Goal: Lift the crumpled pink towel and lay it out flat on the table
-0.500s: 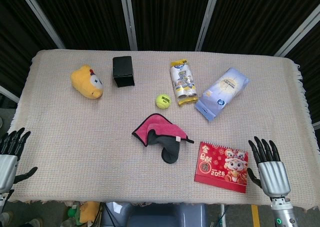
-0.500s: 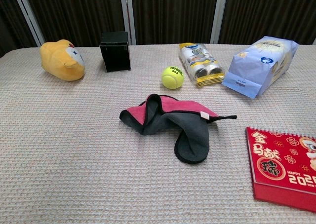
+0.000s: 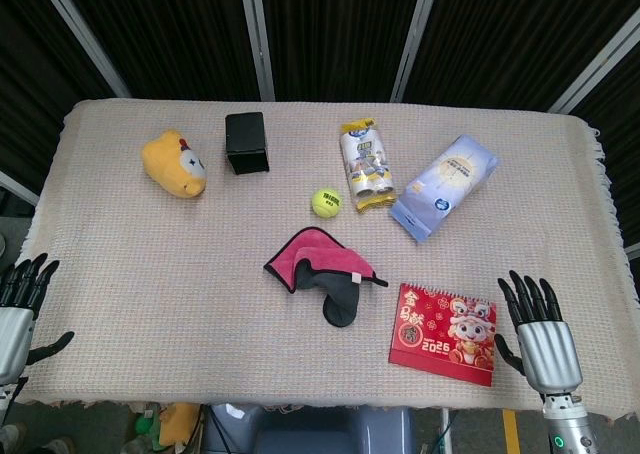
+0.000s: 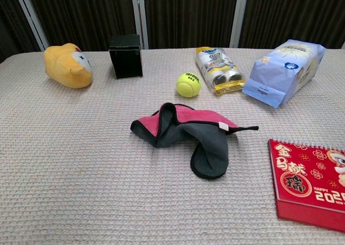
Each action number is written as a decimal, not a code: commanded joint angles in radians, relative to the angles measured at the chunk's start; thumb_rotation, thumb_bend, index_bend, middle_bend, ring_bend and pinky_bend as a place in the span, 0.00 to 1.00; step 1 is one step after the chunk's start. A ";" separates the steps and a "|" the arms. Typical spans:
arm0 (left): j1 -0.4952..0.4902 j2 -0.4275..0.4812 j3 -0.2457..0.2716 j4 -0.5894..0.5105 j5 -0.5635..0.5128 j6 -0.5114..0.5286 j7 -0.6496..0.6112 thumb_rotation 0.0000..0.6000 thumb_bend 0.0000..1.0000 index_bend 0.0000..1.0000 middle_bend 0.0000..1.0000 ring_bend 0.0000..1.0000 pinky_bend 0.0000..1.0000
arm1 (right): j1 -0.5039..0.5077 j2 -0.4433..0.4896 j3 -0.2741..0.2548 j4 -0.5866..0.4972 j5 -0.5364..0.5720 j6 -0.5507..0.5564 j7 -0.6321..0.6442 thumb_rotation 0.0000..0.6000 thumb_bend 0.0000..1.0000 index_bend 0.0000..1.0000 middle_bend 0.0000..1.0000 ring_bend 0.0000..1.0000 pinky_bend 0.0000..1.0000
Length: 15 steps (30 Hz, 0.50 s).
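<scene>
Near the middle of the bench (image 3: 120,274), which is covered in a pale woven cloth, the crumpled pink towel (image 3: 322,267) lies in a folded heap with its pink face up on the far side and its dark grey underside turned out on the near side. Its long axis runs diagonally in the head view, from the bunched pink end at the upper left down to a rounded grey flap at the lower right that points toward the bench's near edge; a thin dark loop sticks out to the right of the heap. The towel sits just below the tennis ball (image 3: 326,202) and left of the red calendar (image 3: 444,333), touching neither. At the near left corner, the left hand (image 3: 18,309) hangs over the bench's edge with its fingers spread apart, holding nothing and well apart from the towel. At the near right corner, the right hand (image 3: 540,329) is likewise spread wide and empty, palm down just beside the calendar's right edge. Neither hand appears in the chest view. Along the far side stand a yellow plush toy (image 3: 174,163), a black box (image 3: 246,143), a pack of rolls (image 3: 366,166) and a pale blue bag (image 3: 444,185).
</scene>
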State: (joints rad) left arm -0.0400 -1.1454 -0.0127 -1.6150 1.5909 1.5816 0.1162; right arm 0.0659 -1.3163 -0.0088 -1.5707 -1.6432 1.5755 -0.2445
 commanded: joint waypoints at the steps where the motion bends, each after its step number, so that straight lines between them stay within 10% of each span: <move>1: 0.000 0.001 -0.001 -0.003 0.003 0.003 -0.002 1.00 0.00 0.00 0.00 0.00 0.00 | 0.007 0.006 0.005 -0.019 -0.009 -0.003 0.003 1.00 0.34 0.00 0.00 0.00 0.00; 5: -0.001 -0.001 0.000 -0.001 0.002 -0.003 0.005 1.00 0.00 0.00 0.00 0.00 0.00 | 0.034 0.005 0.020 -0.046 -0.014 -0.034 -0.003 1.00 0.34 0.00 0.01 0.02 0.04; 11: -0.015 -0.017 -0.008 -0.001 -0.007 -0.023 0.033 1.00 0.00 0.00 0.00 0.00 0.00 | 0.110 -0.023 0.085 -0.106 -0.012 -0.098 -0.075 1.00 0.34 0.17 0.73 0.83 0.88; 15: -0.024 -0.031 -0.009 0.000 -0.008 -0.037 0.053 1.00 0.00 0.00 0.00 0.00 0.00 | 0.162 -0.055 0.124 -0.143 0.021 -0.166 -0.143 1.00 0.34 0.31 0.93 0.99 1.00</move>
State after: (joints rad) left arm -0.0620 -1.1734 -0.0216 -1.6154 1.5832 1.5474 0.1671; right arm 0.2037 -1.3512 0.0922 -1.6910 -1.6437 1.4450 -0.3531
